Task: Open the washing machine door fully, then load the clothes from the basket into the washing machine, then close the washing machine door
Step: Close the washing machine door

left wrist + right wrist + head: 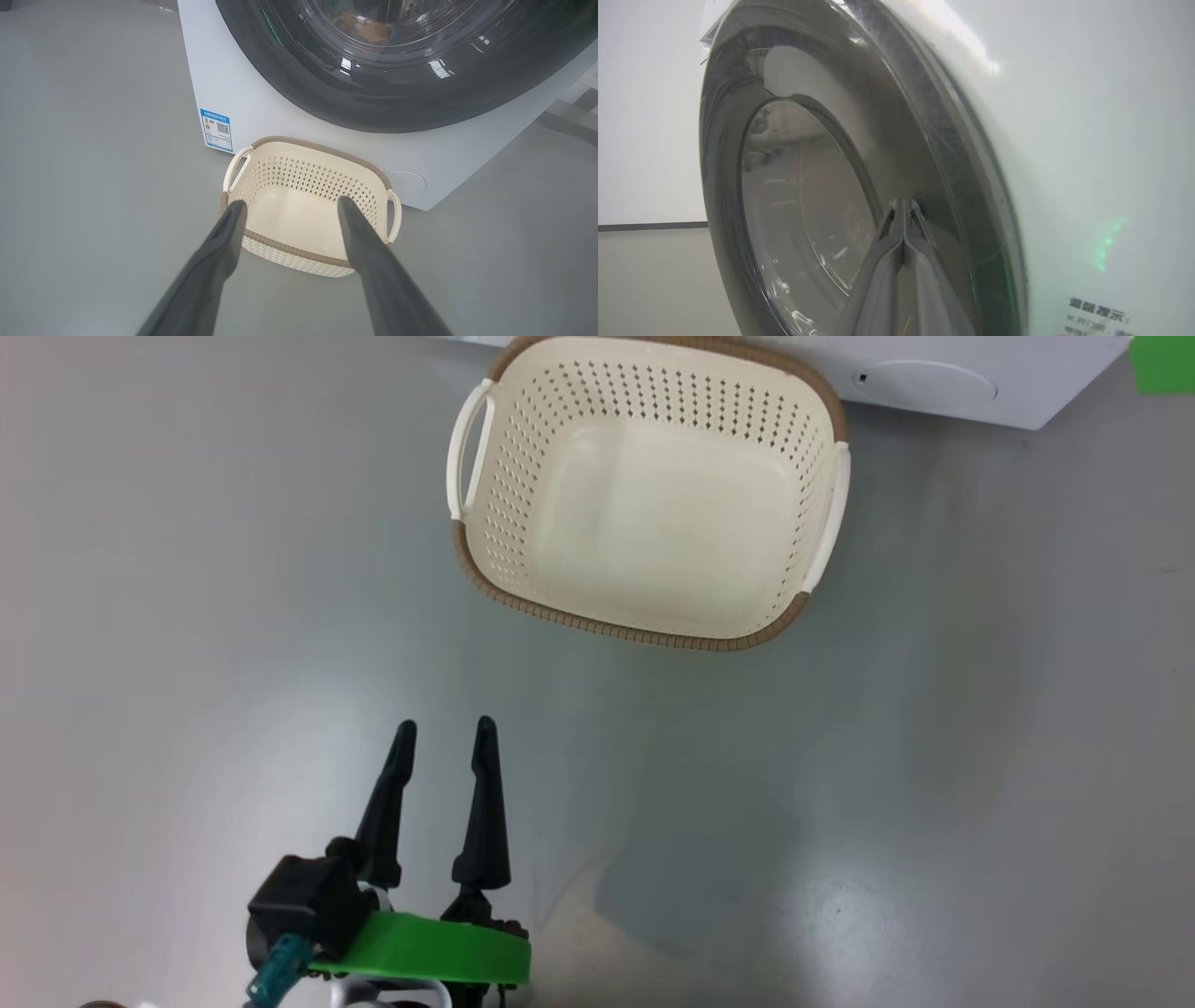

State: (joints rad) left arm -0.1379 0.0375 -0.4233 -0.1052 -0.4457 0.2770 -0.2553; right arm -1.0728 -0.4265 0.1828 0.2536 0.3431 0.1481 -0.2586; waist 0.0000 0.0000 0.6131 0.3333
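- The washer (261,107): a white box across the top of the left wrist view; its lower edge crosses the upper right of the head view.
- The door (420,102): black rim and glass bowl at the upper centre of the left wrist view, lying against the white front. Seen edge-on at the left and centre of the right wrist view, it looks close to flush. Whether the latch has caught cannot be told.
- The basket (523,495): top centre of the head view, on the floor (187,616) just before the washer, with nothing in it.
- The clothes (364,28): probably the orange-brown patch behind the glass, top centre of the left wrist view; too blurred to be sure.
- The left gripper (446,728): lower left of the head view, fingers spread wide and holding nothing, well apart from the basket.
- The right gripper (903,203): lower centre of the right wrist view, fingers pressed together and holding nothing, tips at the door's rim. Touching or just short cannot be told.
- Step in hand, as judged: the last one, closing the door, since loading looks done.
- Next move, as judged: a straight, firm push on the rim until the door seats, taking care that the tips do not slide on the glossy surface.
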